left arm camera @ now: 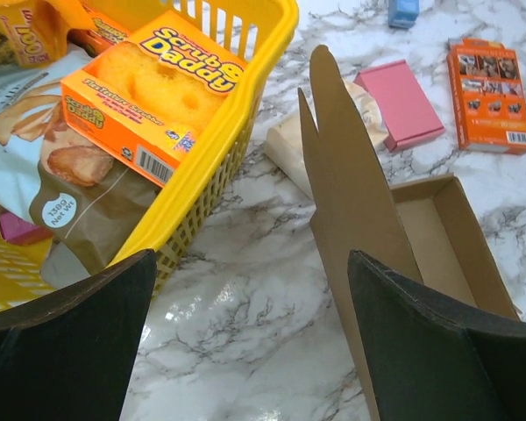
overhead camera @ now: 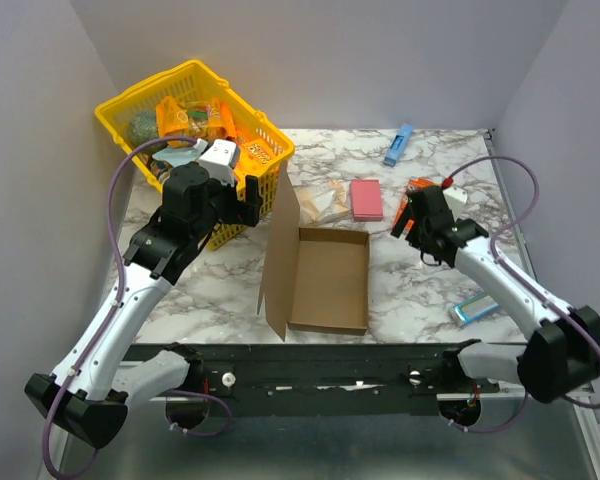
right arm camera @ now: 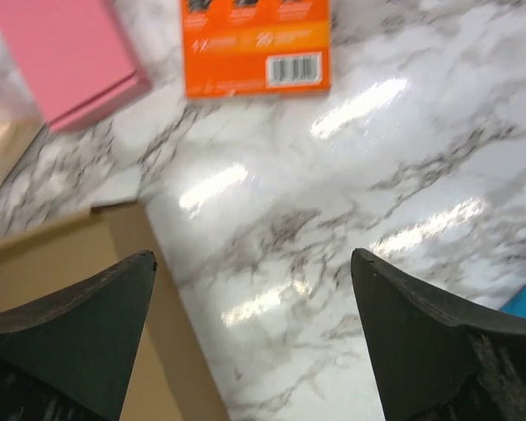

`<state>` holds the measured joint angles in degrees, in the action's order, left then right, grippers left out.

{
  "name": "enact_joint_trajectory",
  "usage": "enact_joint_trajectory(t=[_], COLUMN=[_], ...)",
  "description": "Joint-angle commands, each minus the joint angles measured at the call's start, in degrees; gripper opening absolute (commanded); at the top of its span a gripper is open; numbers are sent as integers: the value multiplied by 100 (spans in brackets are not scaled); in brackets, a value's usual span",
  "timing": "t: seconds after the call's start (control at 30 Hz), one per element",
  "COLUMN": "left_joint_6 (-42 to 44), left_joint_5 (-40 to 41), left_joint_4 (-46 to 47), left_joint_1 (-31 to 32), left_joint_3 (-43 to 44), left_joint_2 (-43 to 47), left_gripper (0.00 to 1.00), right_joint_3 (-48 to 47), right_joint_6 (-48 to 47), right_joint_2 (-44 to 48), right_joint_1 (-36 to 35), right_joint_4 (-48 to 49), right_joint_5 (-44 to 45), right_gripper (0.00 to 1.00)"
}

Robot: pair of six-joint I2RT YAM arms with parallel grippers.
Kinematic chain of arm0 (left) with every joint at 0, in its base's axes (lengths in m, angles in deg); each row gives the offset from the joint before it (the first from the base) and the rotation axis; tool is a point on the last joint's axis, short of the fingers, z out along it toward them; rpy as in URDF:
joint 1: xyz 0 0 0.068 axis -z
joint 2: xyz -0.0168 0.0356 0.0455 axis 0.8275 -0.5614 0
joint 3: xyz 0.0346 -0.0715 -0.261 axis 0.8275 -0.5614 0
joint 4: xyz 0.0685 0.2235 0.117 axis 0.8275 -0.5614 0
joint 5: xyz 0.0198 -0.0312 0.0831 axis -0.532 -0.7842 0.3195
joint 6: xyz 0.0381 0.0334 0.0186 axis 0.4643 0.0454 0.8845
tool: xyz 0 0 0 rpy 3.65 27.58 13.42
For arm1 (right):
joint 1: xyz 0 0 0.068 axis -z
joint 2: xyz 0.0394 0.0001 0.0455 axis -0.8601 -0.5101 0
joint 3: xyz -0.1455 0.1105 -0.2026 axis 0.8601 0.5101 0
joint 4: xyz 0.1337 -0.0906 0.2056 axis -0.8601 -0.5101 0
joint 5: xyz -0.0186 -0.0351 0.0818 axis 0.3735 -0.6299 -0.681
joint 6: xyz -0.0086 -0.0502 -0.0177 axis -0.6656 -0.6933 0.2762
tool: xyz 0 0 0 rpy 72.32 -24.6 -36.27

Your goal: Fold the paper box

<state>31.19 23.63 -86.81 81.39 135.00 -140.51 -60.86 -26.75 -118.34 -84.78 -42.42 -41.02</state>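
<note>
At table centre, paper box sits as a shallow tray. Walls are up on far, right & near sides. Lid flap stands near-upright along the left edge, not yet folded over. Walls hold themselves, with no support from either arm.

L gripper: jaws fully spread, nothing btwn them. It hangs just left of the lid flap, btwn flap & yellow basket. Position reads as set to push the flap rightward over the tray. No contact w/ flap seen.

R gripper: jaws wide apart, empty, over bare marble table just right of the tray's right wall, not touching it.

Judgement: base formed, lid closure outstanding. Pink pad & orange carton lie beyond the far wall, apart from the box, so no obstruction to the lid. Risk: tray may slide if flap is pushed w/o bracing; R arm looks well placed to brace.
</note>
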Motion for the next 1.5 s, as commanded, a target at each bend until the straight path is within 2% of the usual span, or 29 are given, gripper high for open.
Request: enact_joint_trajectory(t=[0.0, 0.13, 0.23, 0.47, 0.7, 0.93, 0.97, 1.07, 1.17, 1.2, 1.47], left_joint_6=[-50, -23, 3, 56, 3, -23, -23, -15, 3, 21, -32], left_joint_5=[231, 371, 389, 372, 205, 135, 126, 99, 117, 117, 2], left_joint_4=[567, 717, 893, 1007, 1174, 1218, 1227, 1218, 1192, 1157, 1060], left_joint_1=[-93, -119, -137, -172, -198, -225, -225, -234, -234, -234, -225], left_joint_3=[-240, -476, -687, -890, -1031, -1092, -1101, -1093, -1049, -1014, -759], left_joint_2=[246, 361, 457, 475, 396, 414, 414, 422, 457, 466, 484], left_gripper=[99, 99, 99, 99, 99, 99, 99, 99, 99, 99, 99], right_joint_3=[-713, -1669, -2049, -2796, -3087, -2885, -2937, -2938, -3078, -3122, -2903], right_joint_6=[-808, -887, -870, -1046, -1608, -1661, -1643, -1670, -1678, -1661, -1854], right_joint_2=[-1191, -2324, -3020, -3848, -4262, -4402, -4429, -4429, -4517, -4604, -4456], right_joint_1=[664, 910, 1059, 1411, 1543, 1701, 1728, 1745, 1737, 1745, 1745], right_joint_4=[208, 235, 235, 69, 155, 533, 499, 577, 228, 139, -143], right_joint_5=[-389, -345, -424, -530, -679, -951, -1038, -1092, -1110, -1118, -1329], right_gripper=[100, 100, 100, 100, 100, 100, 95, 94, 95, 100, 99])
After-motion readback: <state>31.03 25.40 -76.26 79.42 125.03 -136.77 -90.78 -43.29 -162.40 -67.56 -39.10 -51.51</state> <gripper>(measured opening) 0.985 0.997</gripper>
